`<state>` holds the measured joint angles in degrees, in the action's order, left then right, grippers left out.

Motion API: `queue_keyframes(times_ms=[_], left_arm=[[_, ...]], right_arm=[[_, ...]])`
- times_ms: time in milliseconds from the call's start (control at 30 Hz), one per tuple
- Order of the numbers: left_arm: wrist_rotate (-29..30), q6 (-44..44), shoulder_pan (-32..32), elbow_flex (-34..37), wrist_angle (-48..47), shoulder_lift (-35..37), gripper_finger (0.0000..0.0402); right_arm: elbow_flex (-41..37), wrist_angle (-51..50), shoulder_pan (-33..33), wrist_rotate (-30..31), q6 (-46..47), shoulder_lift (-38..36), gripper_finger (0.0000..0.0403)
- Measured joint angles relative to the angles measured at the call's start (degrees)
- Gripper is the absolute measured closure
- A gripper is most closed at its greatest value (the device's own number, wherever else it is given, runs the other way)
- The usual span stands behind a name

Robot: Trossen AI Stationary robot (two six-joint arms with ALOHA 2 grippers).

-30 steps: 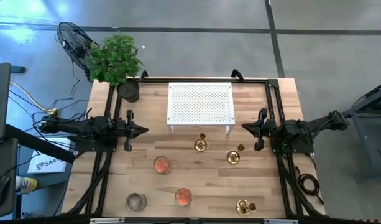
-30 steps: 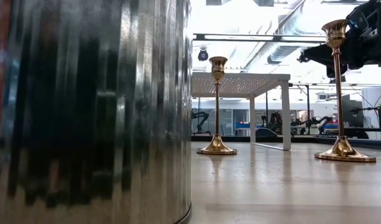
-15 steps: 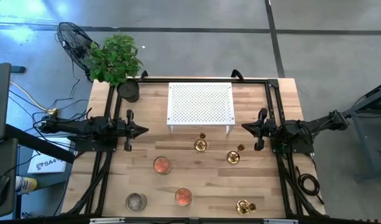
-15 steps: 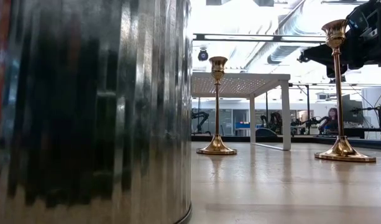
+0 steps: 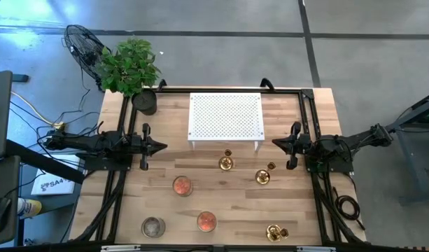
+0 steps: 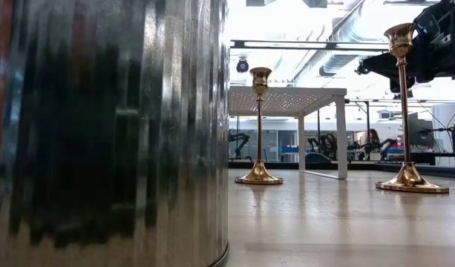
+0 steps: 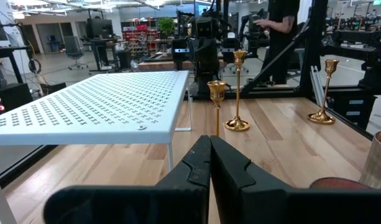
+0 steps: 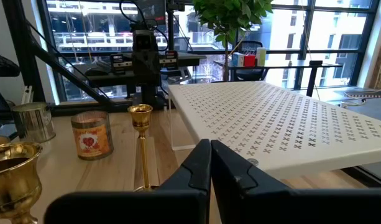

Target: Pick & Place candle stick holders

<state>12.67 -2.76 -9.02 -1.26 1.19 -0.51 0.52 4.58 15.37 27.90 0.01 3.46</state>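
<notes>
Three gold candle stick holders stand upright on their round bases on the wooden table: one [image 5: 226,162] just in front of the white rack, one [image 5: 262,176] to its right, and one [image 5: 274,230] near the front edge. The low view shows two of them [image 6: 259,126] [image 6: 406,111]. My left gripper [image 5: 162,147] waits shut at the table's left, pointing level toward the middle. My right gripper [image 5: 276,143] waits shut at the right, pointing back at it. In the wrist views both grippers [image 7: 210,140] [image 8: 210,144] have nothing between their fingers.
A white perforated rack [image 5: 225,116] stands on legs at the table's far middle. Two orange-labelled tins [image 5: 183,185] [image 5: 206,221] and a plain tin [image 5: 153,226] sit front left; the nearer orange-labelled tin fills the low view's left [image 6: 108,133]. A potted plant [image 5: 129,66] stands at the far left corner.
</notes>
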Motion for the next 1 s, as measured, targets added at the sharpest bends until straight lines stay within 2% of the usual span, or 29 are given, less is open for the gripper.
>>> queue_keyframes(times_ms=[200, 367, 633, 767, 900, 1000], left_arm=[[-0.3, 0.0, 0.0, 0.0, 0.2, 0.0, 0.0401], [2.6, 0.0, 0.0, -0.4, 1.1, 0.0, 0.0401], [2.1, 0.1, 0.0, -0.9, 1.4, 0.0, 0.0401], [2.0, 0.1, 0.0, -1.0, 1.0, 0.0, 0.0401], [2.0, 3.2, 0.0, -1.1, -0.9, 0.0, 0.0401], [4.8, 7.0, 0.0, -1.3, -1.7, 0.0, 0.0401]], right_arm=[[0.0, 0.0, 0.0, 0.0, 0.0, 0.0, 0.0398], [0.0, 0.0, 0.0, 0.0, 0.0, 0.0, 0.0398], [0.0, 0.2, 0.0, -0.1, 0.0, 0.0, 0.0398], [0.0, 0.2, 0.0, -2.4, 0.0, 0.0, 0.0398], [0.0, 0.2, 0.0, -2.9, 0.1, 0.0, 0.0398], [0.0, 0.3, 0.0, -1.1, 1.5, 0.0, 0.0389]])
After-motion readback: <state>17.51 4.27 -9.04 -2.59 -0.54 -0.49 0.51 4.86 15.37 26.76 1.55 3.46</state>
